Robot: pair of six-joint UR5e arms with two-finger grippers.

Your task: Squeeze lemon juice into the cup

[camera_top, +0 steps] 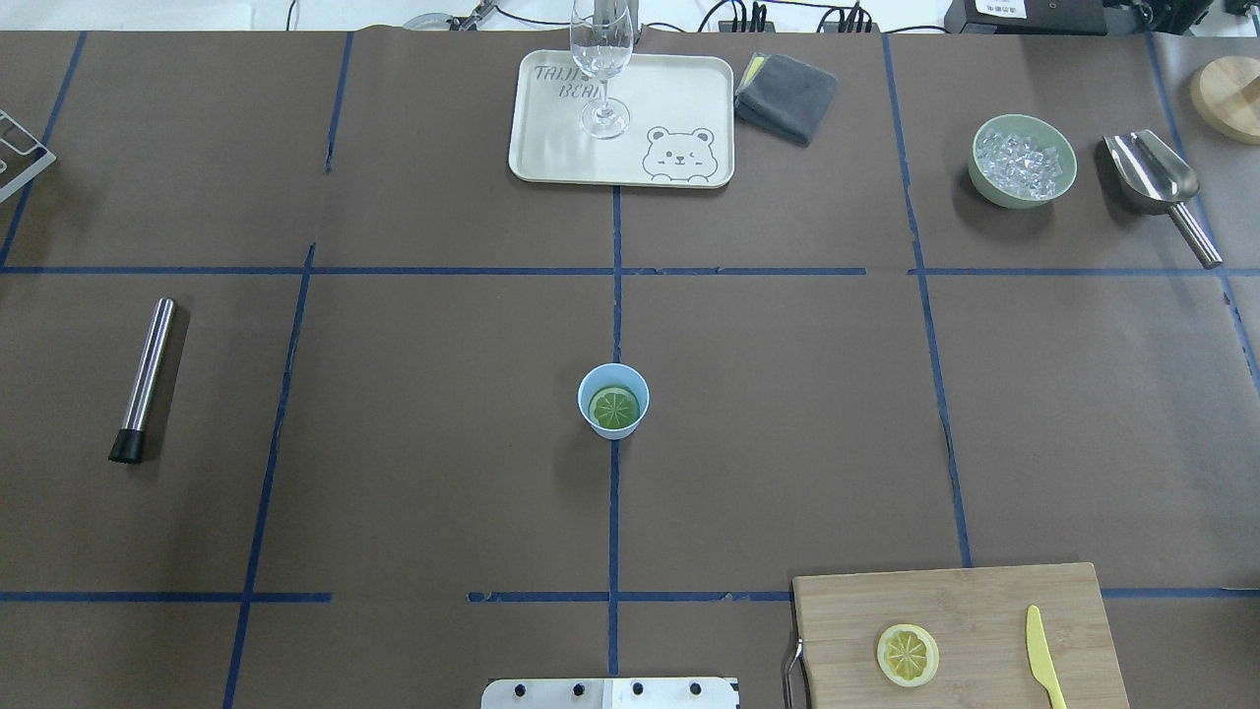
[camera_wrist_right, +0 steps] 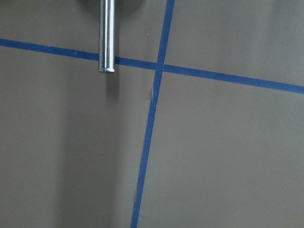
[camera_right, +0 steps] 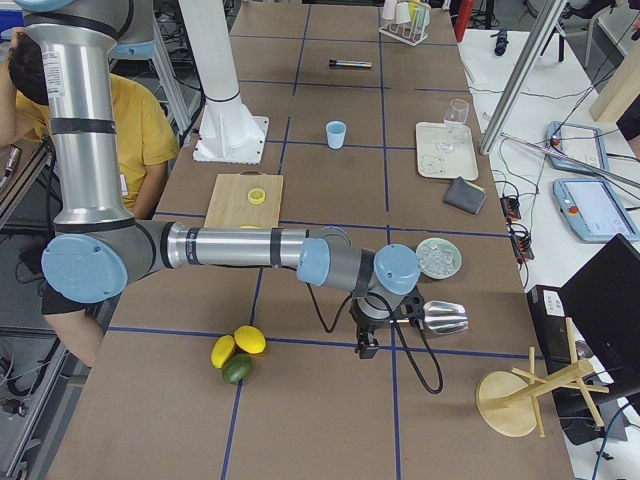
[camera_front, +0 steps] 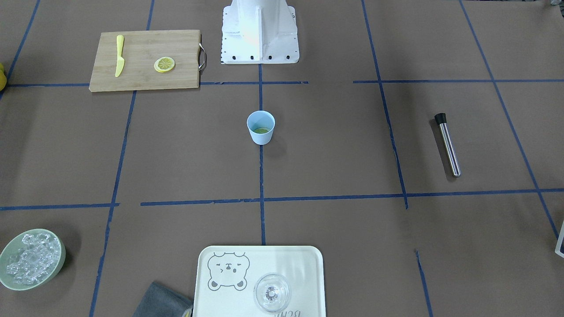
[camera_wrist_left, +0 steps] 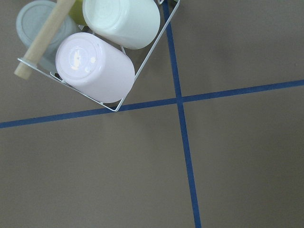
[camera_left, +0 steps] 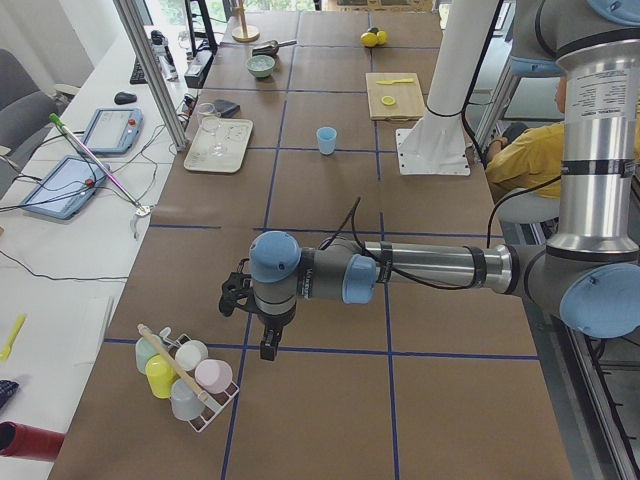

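The lemon (camera_top: 907,654) lies cut face up on the cutting board (camera_top: 984,611) at the table's near right, just left of the knife (camera_top: 1045,670). The cup (camera_top: 612,400) stands upright at table centre, well apart from the lemon, with a green slice (camera_top: 614,408) inside. The left gripper (camera_left: 268,350) hangs beside the cup rack (camera_left: 190,385), and the right gripper (camera_right: 366,348) hangs near the scoop (camera_right: 440,317). Whether either gripper is open or closed cannot be told.

The cup (camera_top: 597,385) is standing at the middle of the surface (camera_top: 443,443) (a slice (camera_top: 614,408) is lying in it). The lemon (camera_top: 907,654) is lying on the board (camera_top: 984,601) at the robot's near right, with the knife (camera_top: 1043,670) just right of it. The tray (camera_top: 689,98) is sitting at the far side, carrying the glass (camera_top: 601,69).
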